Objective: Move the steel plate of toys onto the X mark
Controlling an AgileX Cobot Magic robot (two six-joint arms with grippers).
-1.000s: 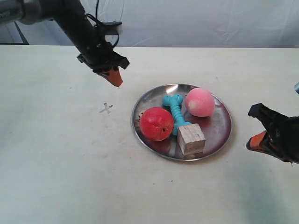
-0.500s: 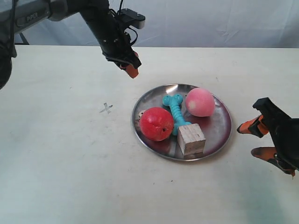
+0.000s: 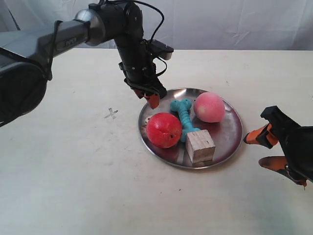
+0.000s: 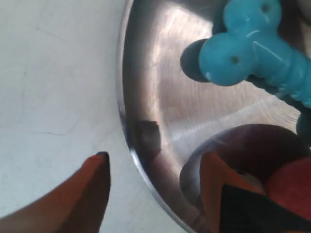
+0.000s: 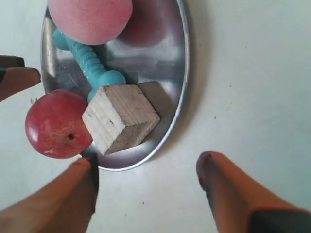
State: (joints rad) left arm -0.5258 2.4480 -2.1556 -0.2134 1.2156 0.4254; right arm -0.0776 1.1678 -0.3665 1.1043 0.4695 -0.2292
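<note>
The steel plate (image 3: 226, 133) lies mid-table and holds a red fruit (image 3: 164, 129), a pink peach (image 3: 209, 106), a turquoise bone (image 3: 184, 115) and a wooden cube (image 3: 200, 145). The small grey X mark (image 3: 111, 113) is drawn on the table, apart from the plate on the side away from the right gripper. My left gripper (image 3: 152, 99) (image 4: 155, 158) is open and straddles the plate (image 4: 160, 87) rim, one finger outside, one inside near the fruit (image 4: 291, 179). My right gripper (image 3: 255, 151) (image 5: 146, 162) stands open over bare table beside the plate (image 5: 167, 58), near the cube (image 5: 120, 118).
The left arm's dark links (image 3: 73, 34) reach in from the exterior view's upper left, above the table's back part. A white cloth backdrop (image 3: 234, 22) hangs behind the table's far edge. Pale tabletop (image 3: 73, 171) surrounds the X mark and the plate.
The left arm has swung from the table's back down to the plate's rim near the bone. The right gripper's fingers have spread apart beside the plate.
</note>
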